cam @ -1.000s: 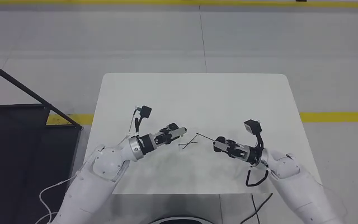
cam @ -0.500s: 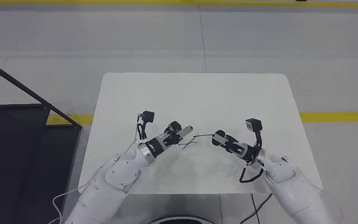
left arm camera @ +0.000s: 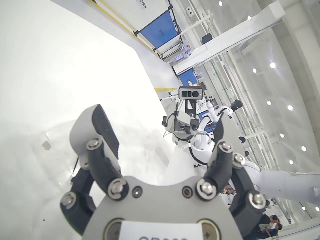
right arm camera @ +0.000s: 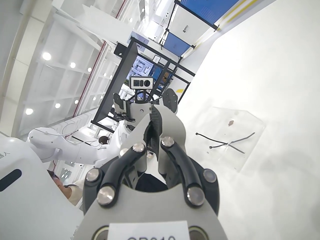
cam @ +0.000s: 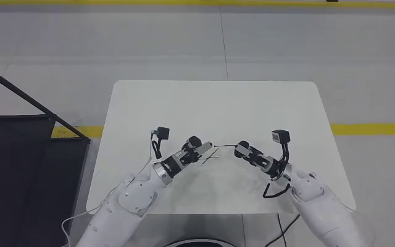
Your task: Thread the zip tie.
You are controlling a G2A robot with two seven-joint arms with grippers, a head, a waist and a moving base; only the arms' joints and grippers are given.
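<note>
1. The right gripper (right arm camera: pixel 155 116) is pinching its fingers fully together on one end of a thin black zip tie (cam: pixel 225 146). The strap is sticking out toward the left arm.
2. The left gripper (left arm camera: pixel 160 114) is standing wide open with nothing between its pads (left arm camera: pixel 106 128), and its tips are sitting just beside the strap's free end.
3. Two loose ties (right arm camera: pixel 225 142) are lying crossed on a clear sheet (right arm camera: pixel 246 123) on the white table (cam: pixel 247 105), near the gap between the two grippers.
4. Risks, as I am judging them:
   - The strap looks thin and springy, so a closing left gripper could be flicking it aside or missing it.
   - A one-ended pinch may be letting it twist, spoiling the line-up of tail and head.
   - Open fingers dipping low could be snagging the loose ties.
</note>
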